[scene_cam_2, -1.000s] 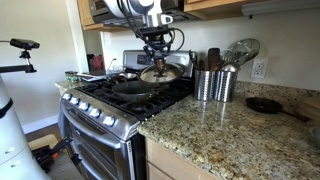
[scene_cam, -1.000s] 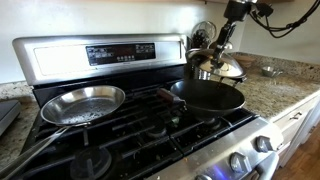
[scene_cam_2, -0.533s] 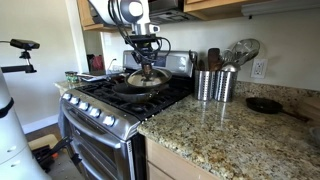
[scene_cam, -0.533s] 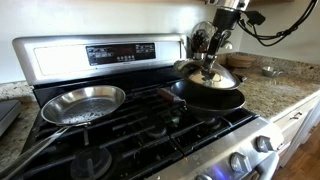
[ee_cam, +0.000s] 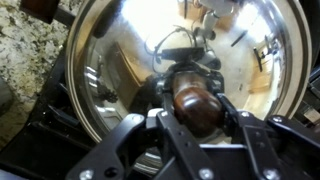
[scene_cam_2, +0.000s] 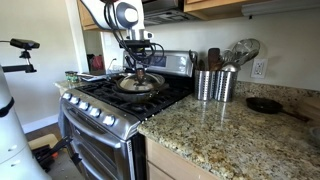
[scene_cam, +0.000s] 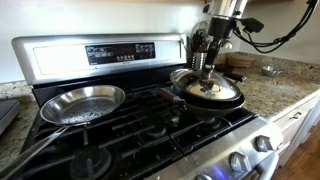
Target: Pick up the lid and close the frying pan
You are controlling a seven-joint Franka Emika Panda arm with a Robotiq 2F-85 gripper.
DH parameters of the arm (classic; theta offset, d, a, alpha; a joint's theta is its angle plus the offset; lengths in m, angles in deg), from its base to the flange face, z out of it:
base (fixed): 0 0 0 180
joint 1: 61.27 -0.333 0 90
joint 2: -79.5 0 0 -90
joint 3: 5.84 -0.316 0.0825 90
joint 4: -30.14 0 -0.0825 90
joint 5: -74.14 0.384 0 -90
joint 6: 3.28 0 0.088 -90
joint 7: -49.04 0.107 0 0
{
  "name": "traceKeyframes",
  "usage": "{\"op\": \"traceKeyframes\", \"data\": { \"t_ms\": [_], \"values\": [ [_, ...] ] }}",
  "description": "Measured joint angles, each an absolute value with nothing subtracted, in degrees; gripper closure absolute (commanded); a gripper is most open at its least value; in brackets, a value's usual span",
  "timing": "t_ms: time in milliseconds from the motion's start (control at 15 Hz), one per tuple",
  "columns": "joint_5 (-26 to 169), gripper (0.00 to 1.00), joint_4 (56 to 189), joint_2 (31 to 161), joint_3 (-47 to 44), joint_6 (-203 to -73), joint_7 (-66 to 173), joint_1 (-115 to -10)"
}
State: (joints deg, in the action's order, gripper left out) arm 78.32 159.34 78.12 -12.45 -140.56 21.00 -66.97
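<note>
Lid lies over the frying pan on the stove, hiding nearly all of it but the handle and front edge; whether its rim is fully seated I cannot tell. The gripper has its jaws clamped on the knob, whose sides the fingers cover in the wrist view.

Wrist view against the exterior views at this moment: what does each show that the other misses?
Only the wrist view: the gripper with its fingers flanking the knob of the lid, close up. Only in exterior views: the silver pan, the stove's control panel and the utensil canisters. Shared: the lid sitting over the frying pan, with the gripper on top.
</note>
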Motion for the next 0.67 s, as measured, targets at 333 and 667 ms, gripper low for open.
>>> {"op": "traceKeyframes", "data": {
  "t_ms": [333, 667],
  "values": [
    [79.25, 0.80, 159.39, 80.27, -13.28, -140.31, 20.71, -67.19],
    [79.36, 0.80, 159.28, 80.85, -13.74, -140.32, 20.71, -67.20]
  ]
}}
